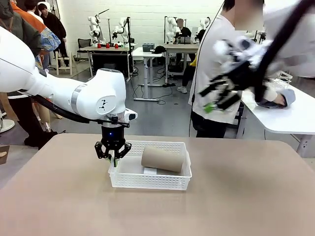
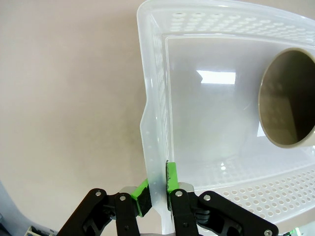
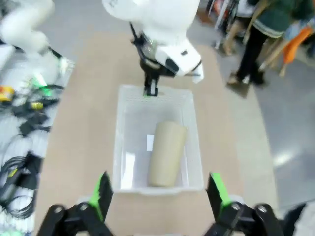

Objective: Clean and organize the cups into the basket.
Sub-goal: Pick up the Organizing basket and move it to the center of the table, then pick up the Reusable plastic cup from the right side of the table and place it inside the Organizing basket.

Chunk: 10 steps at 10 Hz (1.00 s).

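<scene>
Right pincer [image 1: 212, 99] smeared by blur, cup [image 2: 290, 98] cropped at the left wrist view's right edge

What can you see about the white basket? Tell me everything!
The basket is white, see-through plastic, a shallow rectangle with little holes in its sides. It sits on the tan table. One brown cup lies on its side inside. The left hand pinches one short end wall.

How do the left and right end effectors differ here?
The left end effector is shut on the short wall of the basket; the right end effector is open and empty. The left sits low at the table; the right hangs high above it. Both are black with green pads.
</scene>
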Tool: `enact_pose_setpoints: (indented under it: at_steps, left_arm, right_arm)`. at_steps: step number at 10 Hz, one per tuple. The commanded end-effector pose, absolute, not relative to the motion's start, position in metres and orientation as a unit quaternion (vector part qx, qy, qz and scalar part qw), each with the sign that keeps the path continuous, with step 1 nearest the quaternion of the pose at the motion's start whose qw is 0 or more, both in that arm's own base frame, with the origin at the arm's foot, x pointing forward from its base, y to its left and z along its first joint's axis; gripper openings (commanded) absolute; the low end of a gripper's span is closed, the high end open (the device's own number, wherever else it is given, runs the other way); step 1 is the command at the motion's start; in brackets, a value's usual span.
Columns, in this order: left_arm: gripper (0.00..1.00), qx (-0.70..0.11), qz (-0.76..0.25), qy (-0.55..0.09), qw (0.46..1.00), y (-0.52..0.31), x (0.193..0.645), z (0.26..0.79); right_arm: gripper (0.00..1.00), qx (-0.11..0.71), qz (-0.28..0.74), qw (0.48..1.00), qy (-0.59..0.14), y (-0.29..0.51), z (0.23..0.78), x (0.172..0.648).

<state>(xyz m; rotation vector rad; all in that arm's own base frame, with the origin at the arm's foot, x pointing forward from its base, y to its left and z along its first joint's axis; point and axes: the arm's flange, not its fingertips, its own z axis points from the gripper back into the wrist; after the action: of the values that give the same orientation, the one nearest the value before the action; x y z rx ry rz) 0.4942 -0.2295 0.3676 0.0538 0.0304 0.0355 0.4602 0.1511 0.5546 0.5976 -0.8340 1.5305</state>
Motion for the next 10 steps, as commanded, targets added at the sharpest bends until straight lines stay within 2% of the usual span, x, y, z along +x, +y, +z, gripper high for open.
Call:
enact_pose_setpoints:
  at_steps: [1,4,6,10]
  left_arm:
    - [0.00,0.027,0.012,0.011,0.999,-0.229,0.495,0.367]
    - [0.00,0.027,0.012,0.011,0.999,-0.229,0.495,0.367]
    - [0.00,0.027,0.012,0.011,0.999,-0.229,0.495,0.367]
    - [0.00,0.027,0.012,0.011,0.999,-0.229,0.495,0.367]
  right_arm:
    - [1.00,0.305,0.635,0.590,-0.395,0.058,0.498,0.446]
    - [1.00,0.302,0.598,0.569,-0.478,-0.056,0.439,0.430]
    - [1.00,0.307,0.570,0.562,-0.515,-0.095,0.411,0.424]
    - [1.00,0.298,0.569,0.580,-0.501,-0.108,0.404,0.414]
